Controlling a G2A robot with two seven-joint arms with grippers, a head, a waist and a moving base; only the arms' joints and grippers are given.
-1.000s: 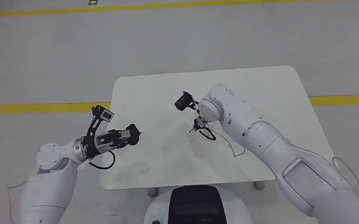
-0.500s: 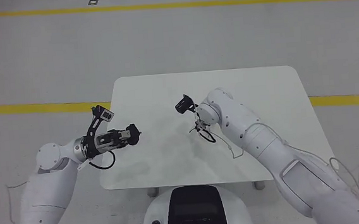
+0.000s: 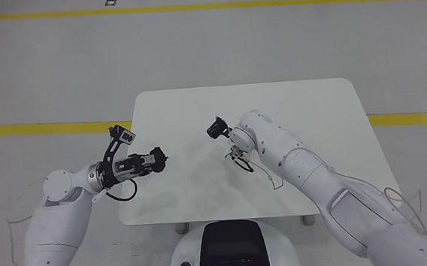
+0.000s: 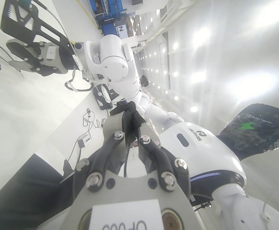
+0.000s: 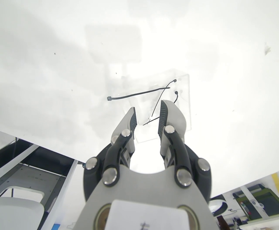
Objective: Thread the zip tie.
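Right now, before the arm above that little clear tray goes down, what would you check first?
1. Right gripper open: ok, jaws stand apart.
2. Right gripper over the clear tray: ok.
3. A single zip tie free to grab: not ok, the zip ties lie crossed.
4. Left gripper holding firmly: ok, shut on a black strip.
5. Whether that black strip is a zip tie: cannot tell.

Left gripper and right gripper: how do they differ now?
The left gripper has jaws shut on a black strip; the right gripper has them open and empty. The left gripper points sideways; the right gripper points down at loose zip ties. Both have the same build.
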